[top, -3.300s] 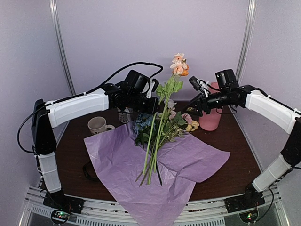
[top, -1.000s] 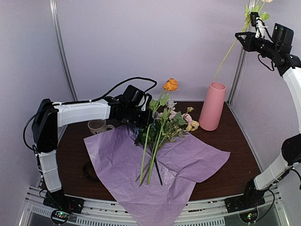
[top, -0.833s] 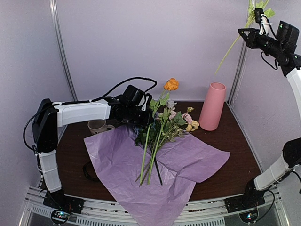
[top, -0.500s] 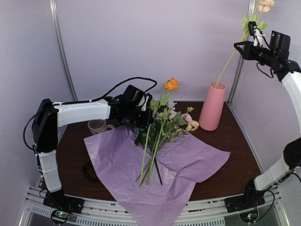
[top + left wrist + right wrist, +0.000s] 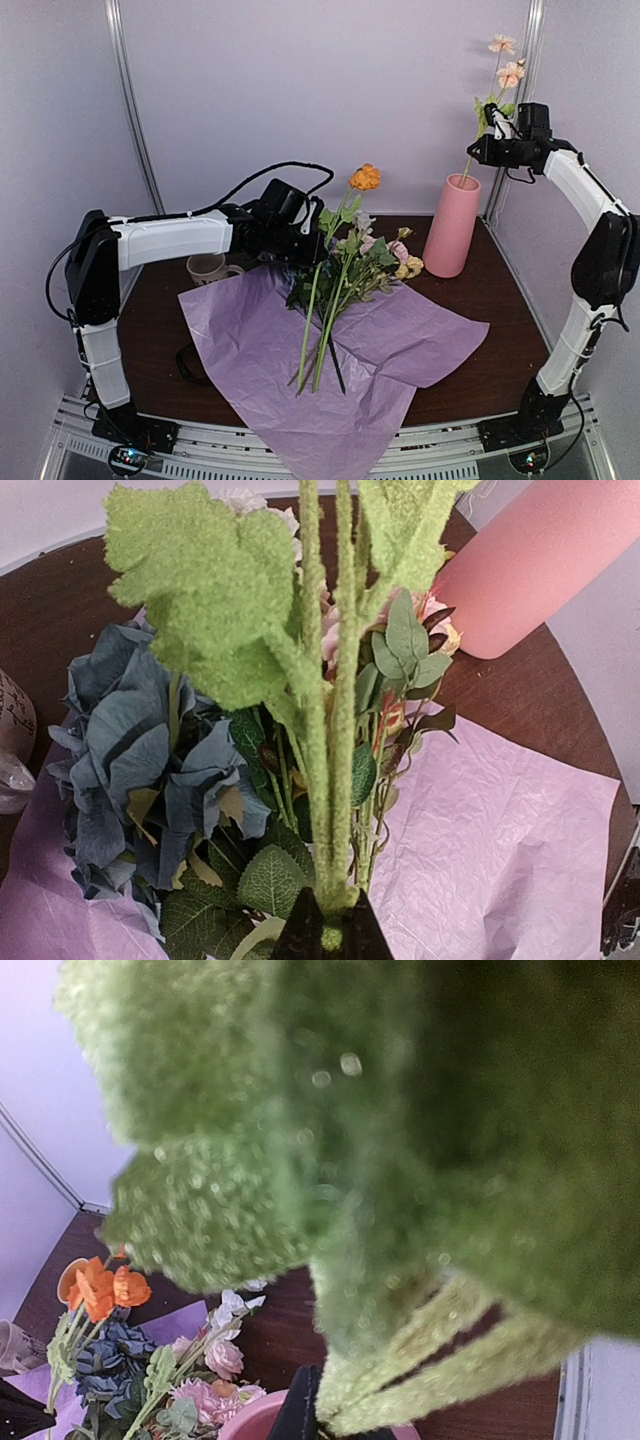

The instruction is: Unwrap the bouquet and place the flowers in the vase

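The bouquet lies unwrapped: the flowers (image 5: pixel 345 268) rest on the flat lilac tissue paper (image 5: pixel 300 380). My left gripper (image 5: pixel 306 229) is shut on the fuzzy green stem of an orange flower (image 5: pixel 365 178) and holds it up from the bunch. In the left wrist view its jaws (image 5: pixel 330 935) pinch that stem (image 5: pixel 335 780) beside a dusty blue bloom (image 5: pixel 150 770). My right gripper (image 5: pixel 478 152) is shut on a peach flower (image 5: pixel 505 60) above the pink vase (image 5: pixel 452 228), and the stem's lower end goes into the vase mouth. Blurred green leaves (image 5: pixel 380 1140) fill the right wrist view over the vase rim (image 5: pixel 250 1420).
A patterned mug (image 5: pixel 208 266) stands left of the paper, behind the left arm. A clear glass jar is partly hidden behind the left gripper. The paper hangs over the table's near edge (image 5: pixel 330 440). Grey walls close in at the back and both sides.
My right arm has come down and leftwards from high up, and the peach flower's stem now enters the vase. The left arm and the orange flower have come down a little.
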### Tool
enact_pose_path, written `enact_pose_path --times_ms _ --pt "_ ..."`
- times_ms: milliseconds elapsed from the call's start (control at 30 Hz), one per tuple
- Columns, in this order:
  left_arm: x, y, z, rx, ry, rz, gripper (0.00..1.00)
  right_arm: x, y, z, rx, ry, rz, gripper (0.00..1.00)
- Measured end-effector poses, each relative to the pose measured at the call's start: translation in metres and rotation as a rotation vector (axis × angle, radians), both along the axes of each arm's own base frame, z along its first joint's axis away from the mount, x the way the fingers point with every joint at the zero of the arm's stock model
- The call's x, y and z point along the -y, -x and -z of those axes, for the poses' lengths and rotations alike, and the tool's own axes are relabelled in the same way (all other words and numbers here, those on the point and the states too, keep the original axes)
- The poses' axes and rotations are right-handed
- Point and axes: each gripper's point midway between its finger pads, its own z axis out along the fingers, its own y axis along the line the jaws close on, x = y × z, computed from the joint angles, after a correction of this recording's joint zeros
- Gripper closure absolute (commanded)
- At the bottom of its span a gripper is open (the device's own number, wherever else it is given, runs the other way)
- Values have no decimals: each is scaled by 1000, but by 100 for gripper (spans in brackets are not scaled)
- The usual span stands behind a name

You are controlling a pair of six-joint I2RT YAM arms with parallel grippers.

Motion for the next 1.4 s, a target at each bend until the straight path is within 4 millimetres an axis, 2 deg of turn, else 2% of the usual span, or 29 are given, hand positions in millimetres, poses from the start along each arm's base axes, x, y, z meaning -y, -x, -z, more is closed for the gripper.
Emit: enact_pose_path --times_ms 67,133,233,333,400,533,633,733,867,933,1067,1100,1233,1300,1400 --pt "0 2 -2 2 2 3 100 1 -11 20 -51 -6 2 84" --pt "0 3 -2 2 2 4 100 1 -15 28 -73 -3 1 63" --pt "0 6 -1 1 1 7 100 2 -14 24 -74 -3 4 44" --pt "0 6 0 -1 -2 8 100 6 -9 14 -60 -15 13 33" --pt "0 7 0 -1 -2 10 100 12 -4 9 -55 -26 26 29" --pt "1 7 0 -1 -2 10 100 30 20 0 -58 -51 64 24" --pt "1 7 0 3 -3 13 100 37 45 -12 -49 -59 84 24" --pt "1 6 -5 20 2 21 100 34 81 -24 -28 -63 83 27" --pt "3 5 -16 54 23 31 100 16 133 -41 33 -89 27 33" --pt "4 5 -25 75 39 36 100 3 151 -54 74 -116 -25 34" --pt "5 6 -39 104 59 45 100 -33 170 -58 92 -166 -171 35" --pt "6 6 -43 114 68 49 100 -45 172 -53 78 -177 -216 36" --pt "6 10 -52 138 96 57 100 -97 171 -13 -47 -207 -380 38" --pt "5 12 -56 146 107 61 100 -120 168 8 -114 -218 -443 38" --pt "4 15 -58 157 129 65 100 -149 166 30 -172 -234 -523 37"
